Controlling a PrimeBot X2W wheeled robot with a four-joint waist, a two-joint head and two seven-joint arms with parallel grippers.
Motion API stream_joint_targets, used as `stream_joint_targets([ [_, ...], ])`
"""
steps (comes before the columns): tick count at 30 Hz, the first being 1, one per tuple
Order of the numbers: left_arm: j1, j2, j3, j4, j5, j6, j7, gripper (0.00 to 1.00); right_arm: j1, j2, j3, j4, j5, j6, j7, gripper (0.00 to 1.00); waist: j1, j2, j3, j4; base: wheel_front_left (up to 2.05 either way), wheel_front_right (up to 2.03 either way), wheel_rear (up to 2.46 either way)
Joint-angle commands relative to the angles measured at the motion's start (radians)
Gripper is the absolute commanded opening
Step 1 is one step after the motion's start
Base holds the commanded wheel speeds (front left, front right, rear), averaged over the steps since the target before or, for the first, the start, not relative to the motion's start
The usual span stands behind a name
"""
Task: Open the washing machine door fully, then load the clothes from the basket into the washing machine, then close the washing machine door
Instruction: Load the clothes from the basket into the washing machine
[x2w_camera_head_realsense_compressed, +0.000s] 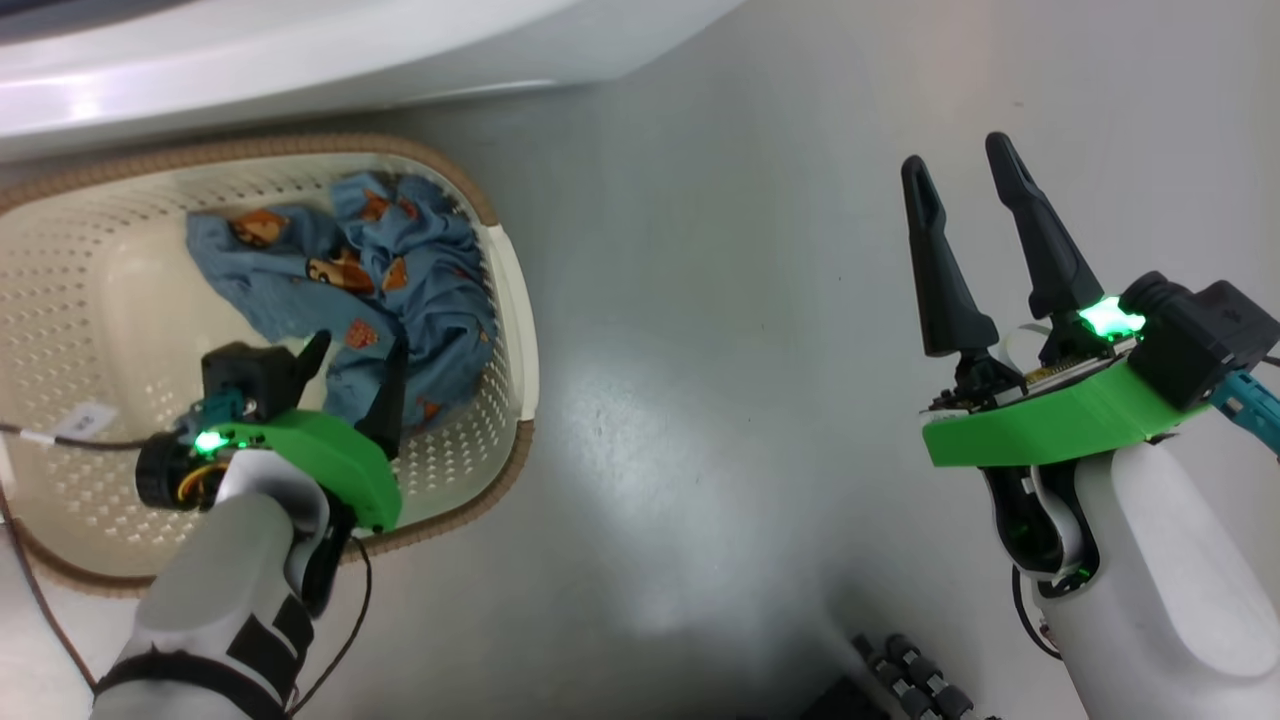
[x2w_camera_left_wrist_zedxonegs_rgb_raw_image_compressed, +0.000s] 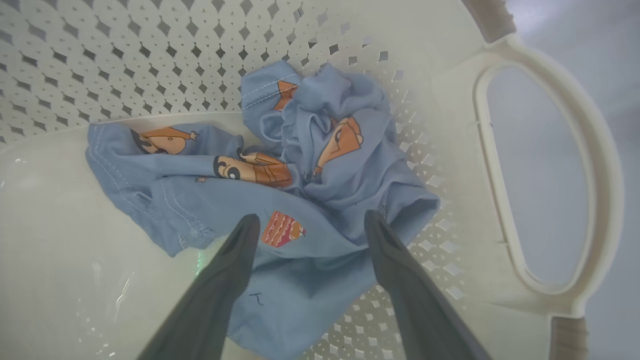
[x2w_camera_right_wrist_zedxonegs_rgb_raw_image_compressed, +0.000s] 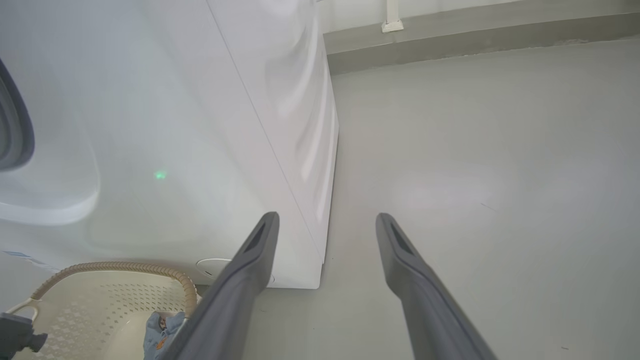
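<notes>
Two spread, empty fingers of the left gripper (x2w_camera_left_wrist_zedxonegs_rgb_raw_image_compressed: 311, 218) poise over the clothes (x2w_camera_left_wrist_zedxonegs_rgb_raw_image_compressed: 325, 170) in the basket (x2w_camera_left_wrist_zedxonegs_rgb_raw_image_compressed: 150, 60); best to sink into the bunch before closing.

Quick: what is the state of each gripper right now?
Left gripper: open, pointing at the clothes in the basket, holding nothing.
Right gripper: open, holding nothing.

The head camera looked steeply down onto the grey floor (x2w_camera_head_realsense_compressed: 750, 350), with the basket (x2w_camera_head_realsense_compressed: 520, 300) at left and the washing machine (x2w_camera_head_realsense_compressed: 250, 70) along the far edge. The left wrist camera sat inside that basket, close over the clothes (x2w_camera_left_wrist_zedxonegs_rgb_raw_image_compressed: 325, 200), facing its perforated side. The right wrist camera, farther back, faced the machine's right front corner; the basket and clothes showed in all three views.
</notes>
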Motion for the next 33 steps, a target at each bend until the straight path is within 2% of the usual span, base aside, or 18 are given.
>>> stream_joint_targets([
  [1, 0.008, 0.032, 0.004, -0.007, -0.016, 0.001, 0.001, 1.00, 0.020, 0.002, 0.024, -0.024, -0.009, 0.007, -0.008, 1.00, -0.0001, 0.0000, 0.015, -0.004, 0.00, 0.00, 0.00],
  [25, -0.121, 0.110, -0.314, -0.029, -0.254, 0.001, 0.020, 1.00, -0.003, 0.022, 0.047, -0.033, -0.005, 0.007, -0.008, 1.00, -0.0001, 0.0000, 0.081, -0.047, 0.00, 0.00, 0.00],
  [33, -0.174, 0.126, -0.364, 0.007, -0.313, 0.001, 0.011, 1.00, -0.006, 0.025, 0.064, -0.038, -0.005, 0.007, -0.008, 1.00, -0.0001, 0.0000, 0.087, -0.061, 0.00, 0.00, 0.00],
])
